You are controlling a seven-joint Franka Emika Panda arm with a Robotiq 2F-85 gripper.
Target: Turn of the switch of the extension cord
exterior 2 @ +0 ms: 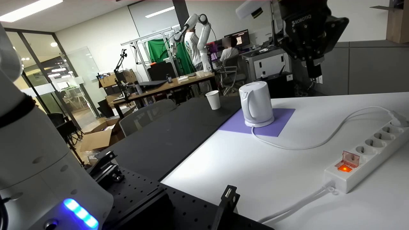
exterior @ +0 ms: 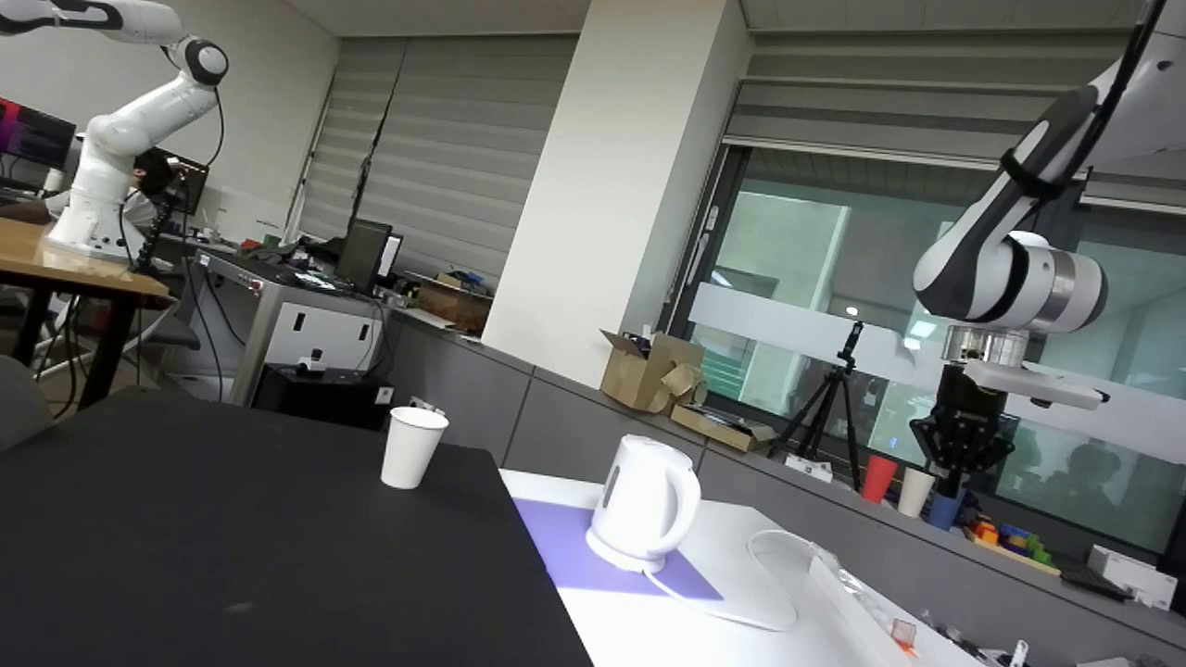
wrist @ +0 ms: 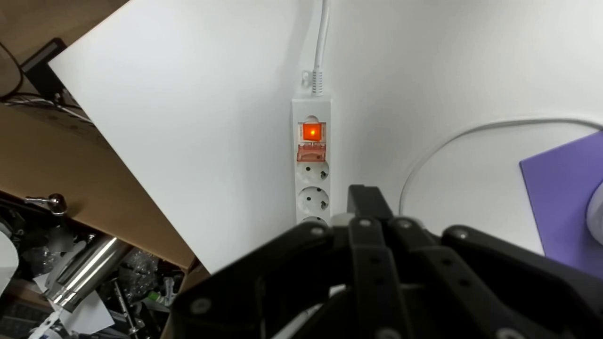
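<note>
The extension cord is a long white power strip point(exterior 2: 377, 156) lying on the white table. It also shows in the wrist view point(wrist: 312, 107), where its lower end is hidden behind the gripper. Its switch point(wrist: 312, 132) glows orange near the end where the cable enters. The switch shows lit in an exterior view point(exterior 2: 345, 168). A clear reddish cover point(wrist: 311, 153) stands flipped open beside it, on the socket side. My gripper point(wrist: 370, 202) is shut with its fingertips together and nothing between them. It hangs well above the table point(exterior 2: 314, 72), apart from the strip.
A white kettle point(exterior 2: 257, 103) stands on a purple mat point(exterior 2: 284, 119). Its cord point(exterior 2: 303, 149) curves across the table to a plug point(exterior 2: 397, 119) at the strip's far end. A white paper cup point(exterior: 412, 449) stands on the adjoining black table point(exterior: 259, 537).
</note>
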